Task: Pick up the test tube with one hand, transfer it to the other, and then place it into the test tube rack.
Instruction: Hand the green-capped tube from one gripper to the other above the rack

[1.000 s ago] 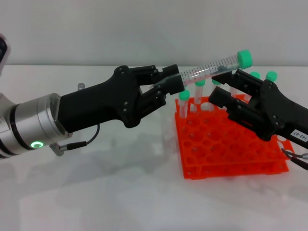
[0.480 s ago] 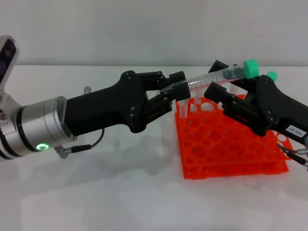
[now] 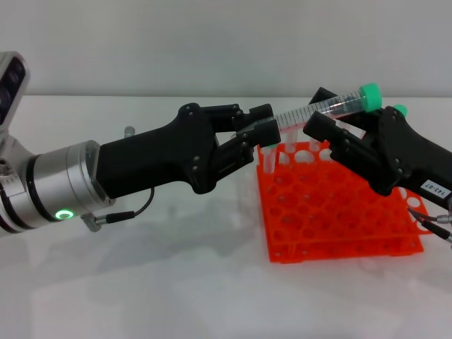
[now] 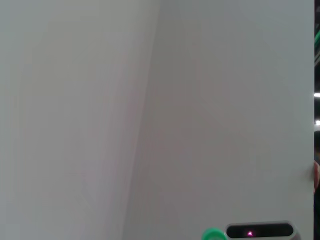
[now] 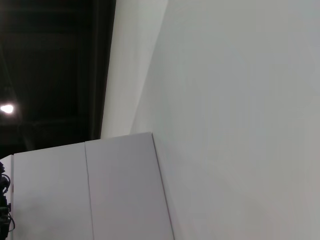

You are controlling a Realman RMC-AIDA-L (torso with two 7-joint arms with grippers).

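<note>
The left hand, a black multi-fingered unit on a silver-white cylindrical wrist with a green glowing ring, pinches the tapered lower end of the slim clear plastic test tube with a green screw cap and printed graduation marks. The tube extends from the fingertips of this hand on an upward slant toward the right hand, cap end highest.

The right hand, a black multi-fingered unit bearing a small white printed label, has its fingers on both sides of the upper part of the tube, just below the cap. Whether these fingers press on the tube or merely bracket it cannot be told from the head view.

The bright orange two-tier plastic test tube rack, a square grid of round holes, stands on the white tabletop directly beneath both hands and the tube. Other green-capped tubes stand in the rack row beyond the right hand, largely hidden behind it.

The wrist views show mostly pale panels.
</note>
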